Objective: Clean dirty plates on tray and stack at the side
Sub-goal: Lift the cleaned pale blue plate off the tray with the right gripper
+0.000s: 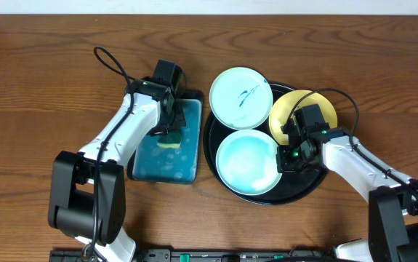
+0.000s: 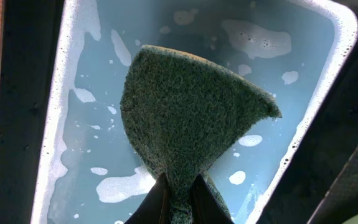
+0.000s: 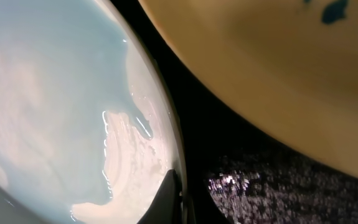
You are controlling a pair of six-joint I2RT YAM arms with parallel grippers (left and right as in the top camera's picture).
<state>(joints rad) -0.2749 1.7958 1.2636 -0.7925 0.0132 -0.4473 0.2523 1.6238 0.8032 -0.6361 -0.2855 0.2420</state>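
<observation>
The round black tray [image 1: 304,185] holds three plates. A pale mint plate with teal scribbles [image 1: 240,97] sits at its far left. A yellow plate [image 1: 302,110] with teal marks [image 3: 278,74] lies at the far right. A wet, soapy pale mint plate [image 1: 246,163] is at the near side. My right gripper [image 1: 286,153] is shut on that plate's right rim [image 3: 54,106], one finger inside and one outside [image 3: 182,202]. My left gripper [image 1: 169,131] is shut on a green-and-yellow sponge [image 2: 191,112] held over the basin.
A rectangular black-rimmed teal basin [image 1: 145,161] with soapy water [image 2: 91,74] stands just left of the tray. The black tray floor [image 3: 241,155] shows between the two plates. Bare wooden table surrounds everything.
</observation>
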